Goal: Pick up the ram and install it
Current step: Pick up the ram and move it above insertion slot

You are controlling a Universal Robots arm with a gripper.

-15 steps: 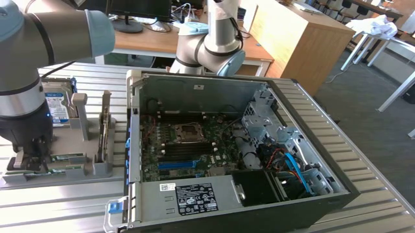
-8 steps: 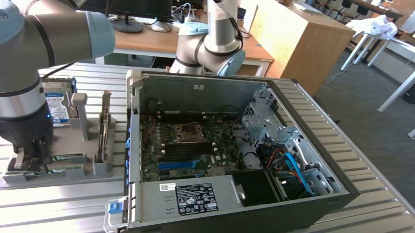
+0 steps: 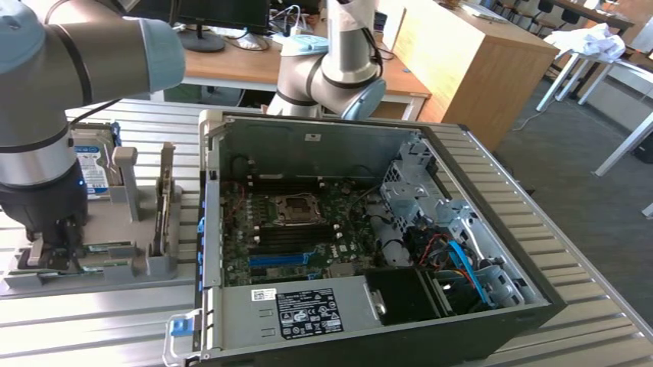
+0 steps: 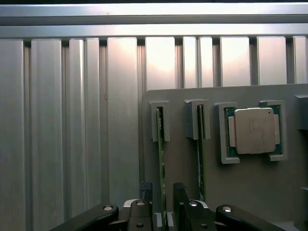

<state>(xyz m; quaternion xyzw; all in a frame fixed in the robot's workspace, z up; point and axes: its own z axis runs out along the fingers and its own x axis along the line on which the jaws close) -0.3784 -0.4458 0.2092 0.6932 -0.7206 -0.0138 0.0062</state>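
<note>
– Exterior view, entry one: bench (image 3: 102, 329), slatted metal, on which an open computer case (image 3: 306, 145) and a grey holder (image 3: 143, 264) are set side by side. What is listed at the holder?

– Entry two: arm (image 3: 41, 115), found low over the holder on the exterior view's left. Entry three, wrist view: ram (image 4: 160, 144), seen edge-on, stood upright in its slot. Entry four: gripper (image 4: 162, 188), jaws part open, one finger to each side of the ram, a gap judged on both sides; nothing is held.

– Which hazards are to be recorded?

– Uneven centring is suspected: should one finger meet the board first, the ram could be pushed askew in its slot or flexed. A second stick (image 4: 199, 154) is stood in the neighbouring slot, just beside the outer finger, and could be clipped. A pinch taken only on the thin end may be lost through slipping. If the slot binds, the holder could be dragged up with the ram.

– Smaller items?

– Processor (image 4: 254, 131), seated in its own pocket, well apart from the gripper; no risk is noted.
</note>
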